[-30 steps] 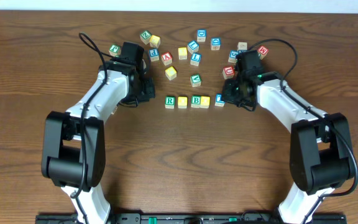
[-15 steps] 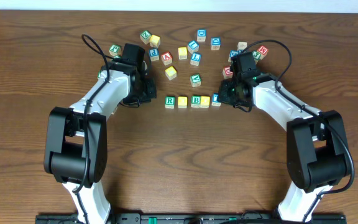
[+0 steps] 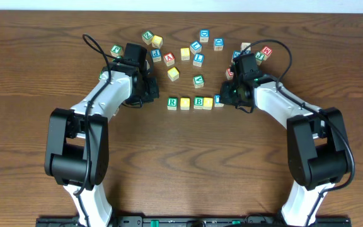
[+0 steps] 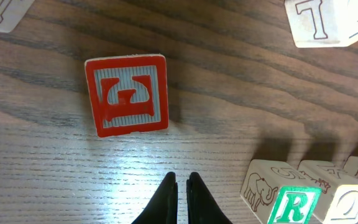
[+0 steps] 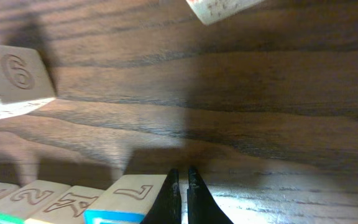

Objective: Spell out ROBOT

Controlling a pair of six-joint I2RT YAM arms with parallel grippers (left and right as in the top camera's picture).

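- From above: R (image 3: 172,101) at the left end of a row. Just right of it a yellow cube (image 3: 184,103), then B (image 3: 198,101), then a second yellow cube (image 3: 208,102), then T (image 3: 218,99), farthest right of R. Set side by side to read as the word.
- Right claw (image 3: 227,96) down close at T, on the side away from R, likely to nudge T snug against the row. Cannot tell from up here if touching.
- Left claw (image 3: 149,94) just left of R and a bit above, clear of the row. Spare cubes (image 3: 198,60) scattered well above R, not needed.
- Left wrist: left claw (image 4: 182,183) pinched together, holding nothing, over bare table (image 4: 55,180). R (image 4: 289,205) low and right of the tips. Red cube (image 4: 127,94) up and left of R, no part of the word.
- Right wrist: right claw (image 5: 182,180) pinched together too, holding nothing, tips just beside T (image 5: 126,196) on the side away from R. Closed like that to push, most likely, not to grab.
- Nearly done by the look of it: maybe only a small push to bring T in line with R.
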